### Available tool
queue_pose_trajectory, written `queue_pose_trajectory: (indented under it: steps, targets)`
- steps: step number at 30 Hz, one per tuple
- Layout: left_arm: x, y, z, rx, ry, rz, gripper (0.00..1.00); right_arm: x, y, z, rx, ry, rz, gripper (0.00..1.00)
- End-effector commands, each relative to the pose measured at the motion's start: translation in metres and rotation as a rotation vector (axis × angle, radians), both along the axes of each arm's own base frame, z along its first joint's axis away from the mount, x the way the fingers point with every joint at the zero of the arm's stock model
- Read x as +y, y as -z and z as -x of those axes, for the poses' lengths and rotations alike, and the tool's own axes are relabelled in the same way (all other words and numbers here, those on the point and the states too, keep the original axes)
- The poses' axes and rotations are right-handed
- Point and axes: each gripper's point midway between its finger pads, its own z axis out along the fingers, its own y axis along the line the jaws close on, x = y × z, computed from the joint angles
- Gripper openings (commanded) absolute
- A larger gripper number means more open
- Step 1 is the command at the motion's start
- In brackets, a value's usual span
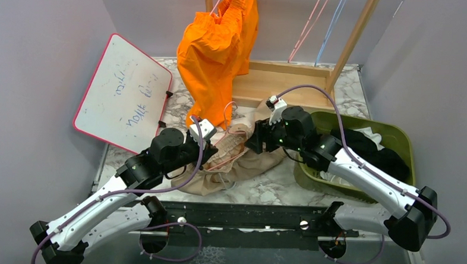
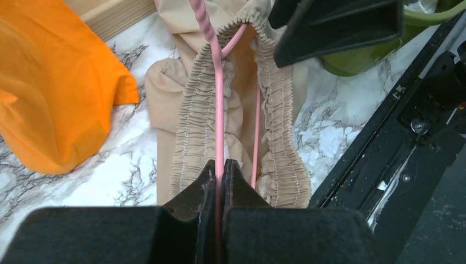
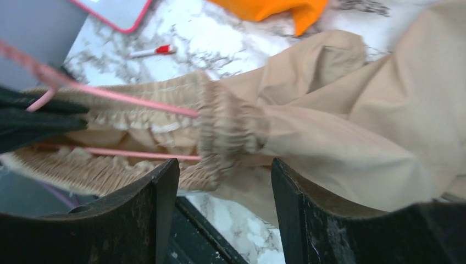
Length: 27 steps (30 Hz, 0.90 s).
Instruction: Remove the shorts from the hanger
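Observation:
The tan shorts (image 1: 247, 162) lie bunched on the marble table, their gathered waist (image 2: 189, 121) threaded on a pink hanger (image 2: 220, 110). My left gripper (image 2: 221, 168) is shut on the hanger's pink wire just below the waistband. My right gripper (image 3: 225, 176) is open, its jaws either side of the tan waistband's end (image 3: 231, 132), not closed on it. The orange shorts (image 1: 217, 48) hang from the rack at the back. Black shorts (image 1: 376, 153) and white shorts (image 1: 368, 134) lie in the green bin (image 1: 404, 139).
A red-framed whiteboard (image 1: 126, 91) leans at the back left. The wooden rack base (image 1: 281, 80) and slanted post (image 1: 354, 33) stand behind. A red-capped marker (image 3: 154, 51) lies on the table. A black rail (image 1: 245, 216) runs along the near edge.

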Motion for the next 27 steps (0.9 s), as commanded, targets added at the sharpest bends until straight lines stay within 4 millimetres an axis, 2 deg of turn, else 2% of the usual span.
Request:
queue_pose_trajectory:
  steps: [1, 4, 9, 11, 15, 19, 23, 27]
  targets:
    - [-0.004, -0.021, -0.002, -0.045, 0.002, 0.072, 0.00, -0.009, -0.007, -0.029, -0.045, 0.160, 0.052, 0.63]
    - [-0.005, -0.022, -0.001, -0.041, 0.008, 0.075, 0.00, -0.016, -0.001, -0.041, -0.064, 0.229, 0.102, 0.58]
    - [-0.003, -0.022, -0.001, -0.043, -0.004, 0.074, 0.00, -0.014, -0.010, -0.046, -0.110, 0.239, 0.065, 0.40]
    - [-0.002, -0.022, -0.002, -0.043, -0.010, 0.072, 0.00, -0.011, -0.013, -0.045, -0.115, 0.219, 0.058, 0.40]
    - [-0.004, -0.022, -0.002, -0.037, -0.004, 0.073, 0.00, 0.003, -0.005, -0.037, -0.085, 0.129, 0.058, 0.48]
    - [-0.006, -0.022, -0.001, -0.030, 0.007, 0.070, 0.00, 0.002, 0.017, -0.040, -0.038, 0.134, 0.132, 0.52]
    - [-0.005, -0.023, -0.001, -0.033, 0.003, 0.071, 0.00, -0.009, 0.019, -0.049, -0.066, 0.187, 0.186, 0.35]
    - [-0.001, -0.020, -0.001, -0.033, -0.009, 0.059, 0.00, -0.026, 0.007, -0.060, -0.158, 0.270, 0.195, 0.12]
